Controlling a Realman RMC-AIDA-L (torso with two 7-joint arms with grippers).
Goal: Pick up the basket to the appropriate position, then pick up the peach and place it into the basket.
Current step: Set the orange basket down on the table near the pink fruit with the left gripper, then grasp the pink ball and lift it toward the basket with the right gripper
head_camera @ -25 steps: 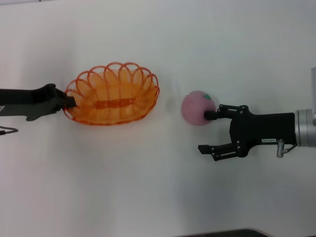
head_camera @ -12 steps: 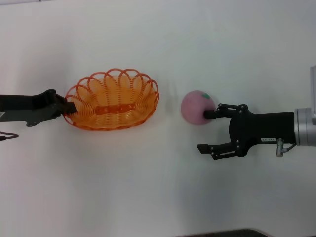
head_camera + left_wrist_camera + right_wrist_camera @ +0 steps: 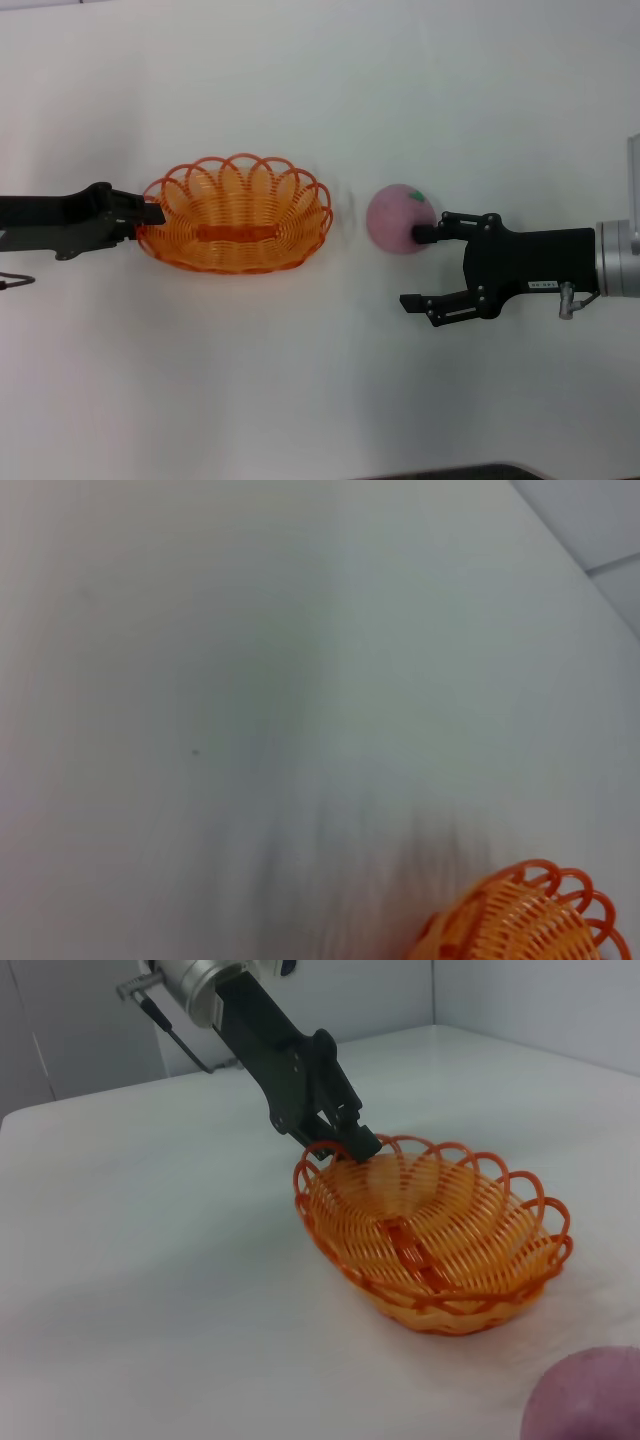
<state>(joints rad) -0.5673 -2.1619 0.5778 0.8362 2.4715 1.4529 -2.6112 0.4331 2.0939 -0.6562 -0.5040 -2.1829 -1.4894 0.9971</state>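
Note:
The orange wire basket (image 3: 237, 215) sits level on the white table (image 3: 320, 90), left of centre. My left gripper (image 3: 150, 215) is shut on the rim at its left end; the right wrist view shows the basket (image 3: 430, 1230) with the left gripper (image 3: 355, 1145) pinching that rim. A piece of the basket (image 3: 520, 920) shows in the left wrist view. The pink peach (image 3: 398, 217) lies right of the basket, a gap between them. My right gripper (image 3: 415, 267) is open; its far fingertip touches the peach's side, and the peach is not between the fingers. The peach (image 3: 590, 1400) fills a corner of the right wrist view.
The white table holds nothing else in view. A dark edge (image 3: 450, 472) marks the table's near side.
The basket has come down from a tilted, raised pose to lie level, shifted slightly right and nearer me, with the left gripper following. The right arm and the peach have not moved.

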